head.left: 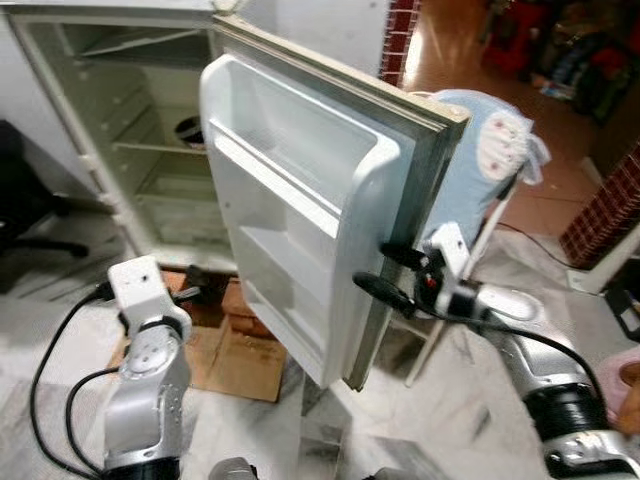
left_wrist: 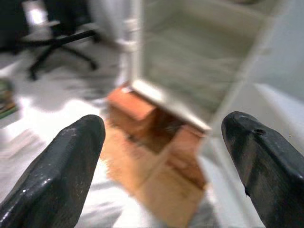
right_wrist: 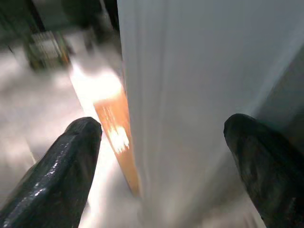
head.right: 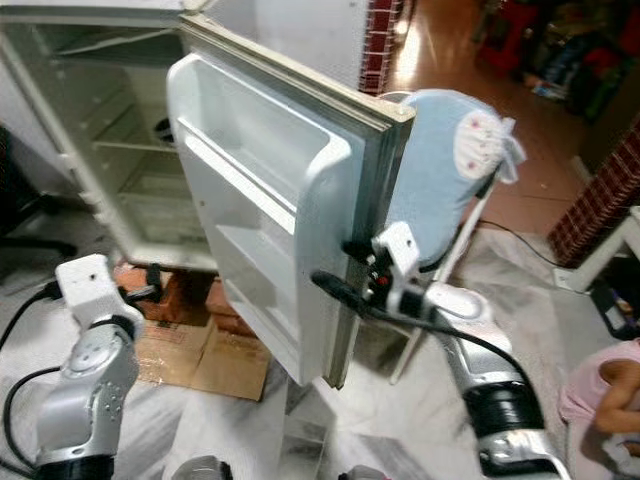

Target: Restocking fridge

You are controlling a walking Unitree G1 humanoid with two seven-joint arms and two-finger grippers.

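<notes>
Fridge (head.left: 120, 130): stands open before us.
Door (head.left: 300, 210): our right gripper (head.left: 385, 268) straddles its edge, fingers spread.
Left gripper (left_wrist: 166, 156): spread, near bricks (left_wrist: 142, 114).

Fridge (head.left: 110, 120) cabinet top and left wall cut off by the head views' edge; a small dark item (head.left: 190, 131) on an inner shelf is too small to identify. Fridge door (head.left: 300, 210) hides most of the right gripper (head.left: 385, 270) fingers' far side — contact with the door edge can't be confirmed. Person (head.right: 605, 395) at lower right cropped, just a pink sleeve and arm. Left wrist view blurred — bricks (left_wrist: 142, 109) under the fridge soft, office chair (left_wrist: 57, 40) smeared. Right wrist view blurred too, floor clutter (right_wrist: 45, 47) unreadable. Light blue cushioned object (head.left: 480, 170) behind the door is half hidden.
</notes>
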